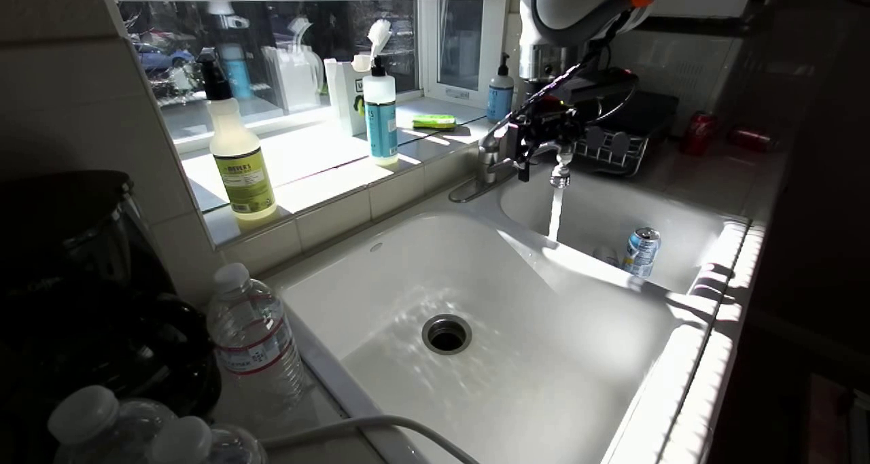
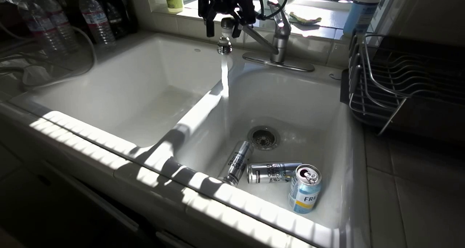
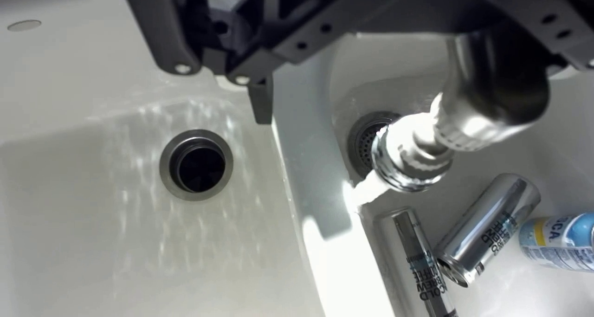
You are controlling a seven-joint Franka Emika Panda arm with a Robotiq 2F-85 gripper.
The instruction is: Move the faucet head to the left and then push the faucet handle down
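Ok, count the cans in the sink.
3, all in the right-hand basin as pictured: a silver can lies by the divider, a second silver can lies beside it, and a blue can stands upright next to that. The front rim may hide more.

Wrist view: we find the blue can (image 3: pixel 559 242) cut off by the right edge. In an exterior view we note the gripper (image 2: pixel 223 30) hiding a stretch of the faucet head (image 2: pixel 260 39).

Behind the hand (image 2: pixel 223 32), a window (image 1: pixel 340 29) above a sunlit sill (image 1: pixel 319 179); in front, bars of light (image 2: pixel 83 146) along the worktop (image 2: pixel 149 185).
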